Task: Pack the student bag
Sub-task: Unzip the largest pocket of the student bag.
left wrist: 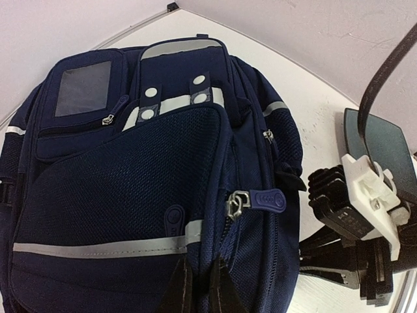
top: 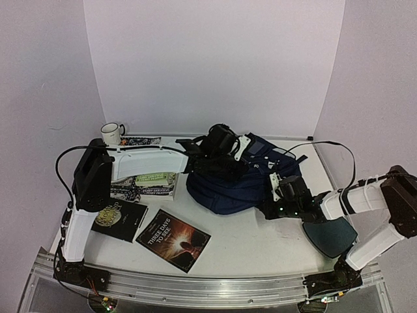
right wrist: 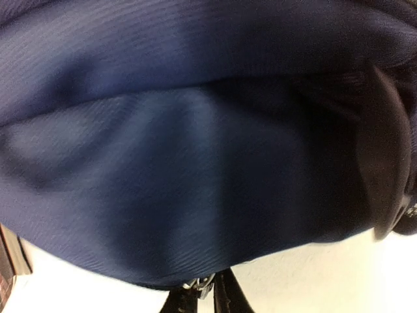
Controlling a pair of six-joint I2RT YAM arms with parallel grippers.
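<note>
The student bag (top: 234, 182), navy with grey reflective stripes, lies in the middle of the table. My left gripper (top: 218, 151) sits on its far top. In the left wrist view the left gripper (left wrist: 199, 288) is shut on a fold of bag fabric (left wrist: 117, 176), just below a zip pull (left wrist: 266, 199). My right gripper (top: 275, 197) is at the bag's right near edge. In the right wrist view the right gripper (right wrist: 203, 298) is shut on a small metal zip pull (right wrist: 201, 285) under the bag's blue cloth (right wrist: 182, 150). The right gripper also shows in the left wrist view (left wrist: 355, 228).
A white mug (top: 112, 133) stands at the back left. A stack of books (top: 146, 184) lies left of the bag. Two dark books (top: 173, 240) (top: 120, 220) lie at the front left. A dark teal flat case (top: 330, 236) lies at the front right.
</note>
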